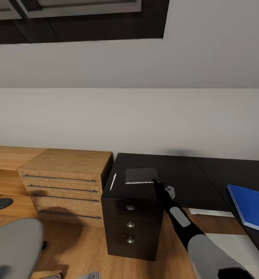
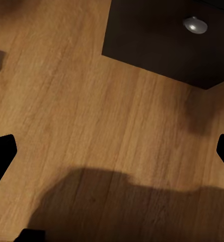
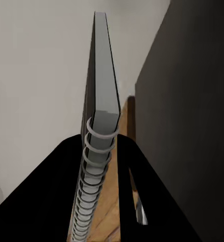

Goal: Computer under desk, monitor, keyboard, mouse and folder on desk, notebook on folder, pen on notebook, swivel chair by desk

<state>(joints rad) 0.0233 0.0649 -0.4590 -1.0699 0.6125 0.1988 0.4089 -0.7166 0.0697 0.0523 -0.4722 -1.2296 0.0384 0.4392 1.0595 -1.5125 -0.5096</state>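
Observation:
The dark grey notebook (image 1: pixel 140 175) is over the middle of a black cabinet top (image 1: pixel 176 170), and my right gripper (image 1: pixel 157 185) reaches it from the front. In the right wrist view the notebook (image 3: pixel 102 75) shows edge-on, its wire spiral between the black fingers (image 3: pixel 41 196), so the right gripper (image 3: pixel 99 166) is shut on it. The pale pen (image 1: pixel 113 181) lies just left of the notebook. The blue folder (image 1: pixel 250 206) rests on the black desk (image 1: pixel 238 170) at the right. The grey swivel chair (image 1: pixel 13 244) stands at the lower left. My left gripper (image 2: pixel 112 154) hangs open over the wood floor.
The black cabinet has three drawers with round silver knobs (image 1: pixel 130 224); one knob (image 2: pixel 195 24) shows in the left wrist view. A light wooden drawer unit (image 1: pixel 63 182) stands against its left side. A white wall runs behind, with a dark-framed skylight (image 1: pixel 79 19) above.

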